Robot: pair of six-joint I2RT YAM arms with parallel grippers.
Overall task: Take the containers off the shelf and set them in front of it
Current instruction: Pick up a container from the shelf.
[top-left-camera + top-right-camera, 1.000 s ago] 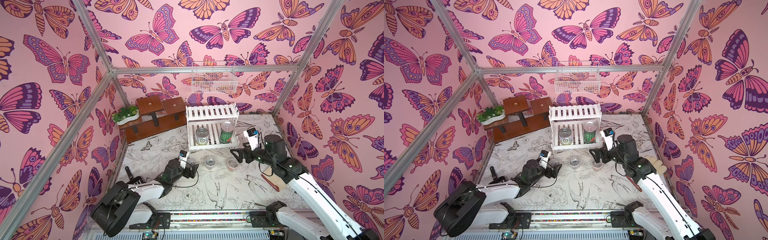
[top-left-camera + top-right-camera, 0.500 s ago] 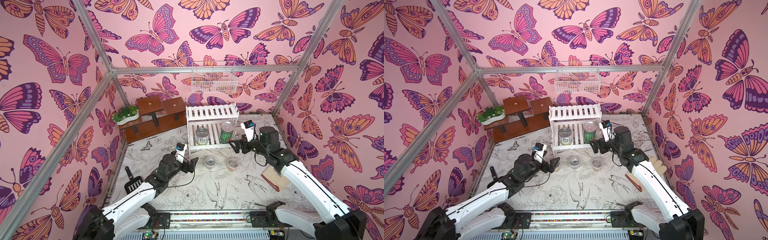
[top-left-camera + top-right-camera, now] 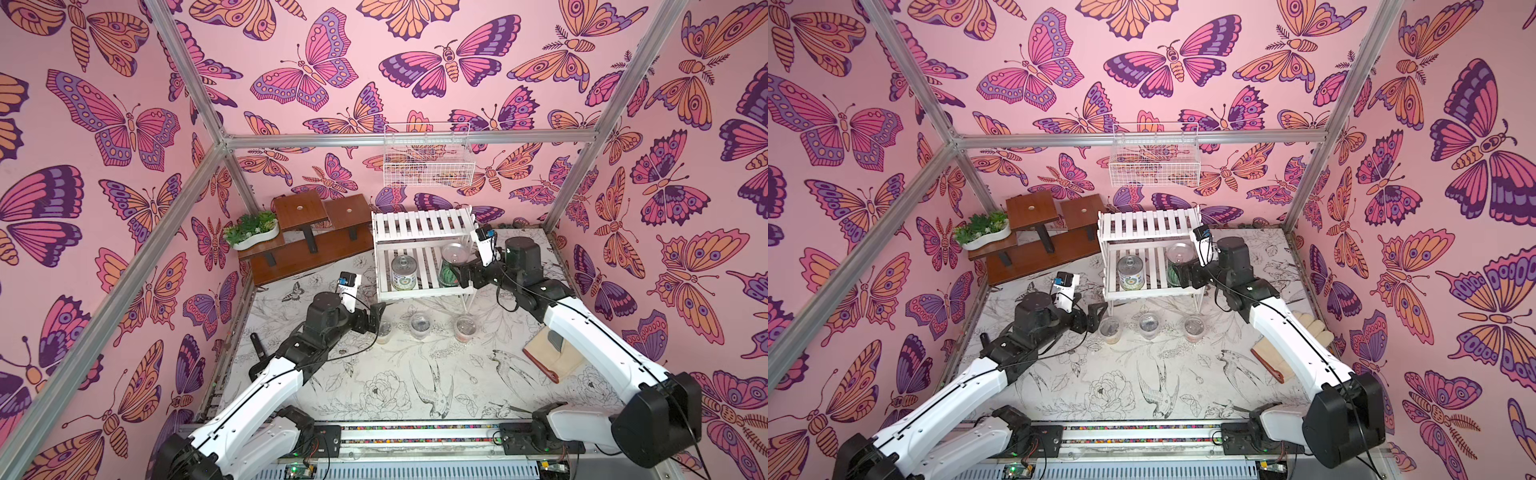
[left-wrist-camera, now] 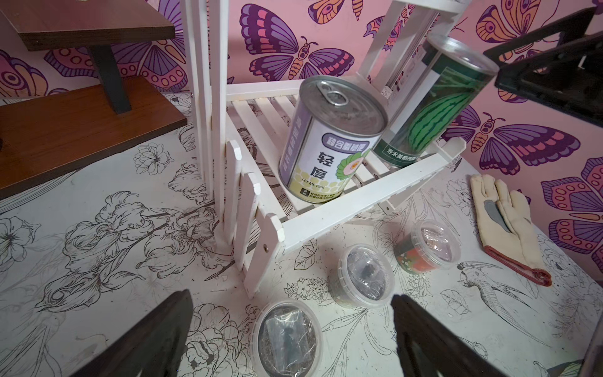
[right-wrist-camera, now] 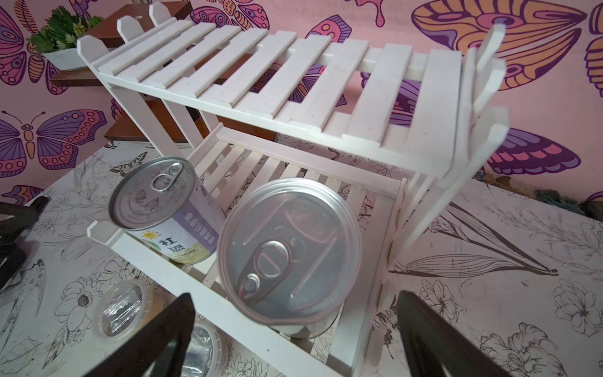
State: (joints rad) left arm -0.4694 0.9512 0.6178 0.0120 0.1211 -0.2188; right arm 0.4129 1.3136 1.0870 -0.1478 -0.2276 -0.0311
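The white slatted shelf [image 3: 422, 220] [image 5: 277, 75] holds two cans on its lower tier: a white-labelled can [image 3: 404, 272] [image 4: 329, 140] and a watermelon-patterned can [image 3: 453, 266] [image 5: 288, 251]. Three clear lidded cups stand on the table in front: yellow-orange [image 3: 384, 331] [image 4: 287, 339], dark [image 3: 419, 326] [image 4: 360, 280], red-orange [image 3: 465, 327] [image 4: 427, 248]. My right gripper [image 3: 463, 274] [image 5: 295, 296] is open at the shelf's front right, with the watermelon can's lid between its fingers, apart from both. My left gripper [image 3: 376, 316] [image 4: 290, 297] hangs open well above the yellow-orange cup, holding nothing.
A brown stepped stand [image 3: 316, 241] with a white planter [image 3: 253, 230] sits left of the shelf. A white wire basket [image 3: 428, 158] hangs on the back wall. A pale work glove [image 3: 548, 355] [image 4: 502, 222] lies on the table under my right arm.
Both arms have reached forward. The left gripper rose and moved toward the shelf's left front corner; the right gripper moved forward up to the watermelon can. Both stayed open.
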